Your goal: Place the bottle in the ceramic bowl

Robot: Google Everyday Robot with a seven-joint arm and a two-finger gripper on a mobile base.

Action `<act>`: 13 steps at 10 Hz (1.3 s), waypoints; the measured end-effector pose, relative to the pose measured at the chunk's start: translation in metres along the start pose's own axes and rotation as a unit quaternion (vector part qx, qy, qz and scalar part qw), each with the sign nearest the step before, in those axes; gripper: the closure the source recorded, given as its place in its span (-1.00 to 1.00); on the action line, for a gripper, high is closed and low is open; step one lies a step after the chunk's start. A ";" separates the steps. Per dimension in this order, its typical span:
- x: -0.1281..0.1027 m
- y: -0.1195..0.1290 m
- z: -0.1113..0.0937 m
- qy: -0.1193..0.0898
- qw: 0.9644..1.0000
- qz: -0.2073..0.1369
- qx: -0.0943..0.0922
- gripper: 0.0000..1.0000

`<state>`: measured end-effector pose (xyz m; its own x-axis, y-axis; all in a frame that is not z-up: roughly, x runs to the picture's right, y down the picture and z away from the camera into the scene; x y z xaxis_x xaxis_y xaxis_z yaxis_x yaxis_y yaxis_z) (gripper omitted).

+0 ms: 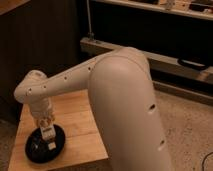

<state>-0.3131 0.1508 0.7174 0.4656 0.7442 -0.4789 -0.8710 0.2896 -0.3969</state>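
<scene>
The ceramic bowl (34, 150) is a shallow glossy black dish on the front left corner of the wooden table (75, 125). My gripper (46, 125) hangs straight down over the bowl at the end of the long white arm (65, 85). It is shut on the bottle (49, 136), a small whitish bottle with a tan band. The bottle points downward, and its pale lower end is over the inside of the bowl. I cannot tell whether it touches.
The table's front and left edges lie close to the bowl. A dark wooden cabinet (40, 40) stands behind the table. A metal shelf rail (170, 60) runs across the back. Speckled floor (190, 130) lies to the right.
</scene>
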 end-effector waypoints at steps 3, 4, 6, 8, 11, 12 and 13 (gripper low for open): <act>0.010 0.013 0.038 -0.034 0.997 -0.058 -0.044 0.68; 0.014 0.012 0.044 -0.047 0.994 -0.074 -0.058 0.47; 0.018 0.010 0.043 -0.068 0.990 -0.090 -0.088 0.07; 0.017 0.007 0.041 -0.083 0.986 -0.098 -0.108 -0.32; 0.016 0.008 0.043 -0.078 0.981 -0.104 -0.141 -0.60; 0.016 0.010 0.043 -0.075 0.981 -0.106 -0.146 -0.60; 0.016 0.009 0.043 -0.075 0.981 -0.105 -0.146 -0.60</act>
<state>-0.3205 0.1916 0.7400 0.5834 0.7726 -0.2505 -0.6654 0.2778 -0.6929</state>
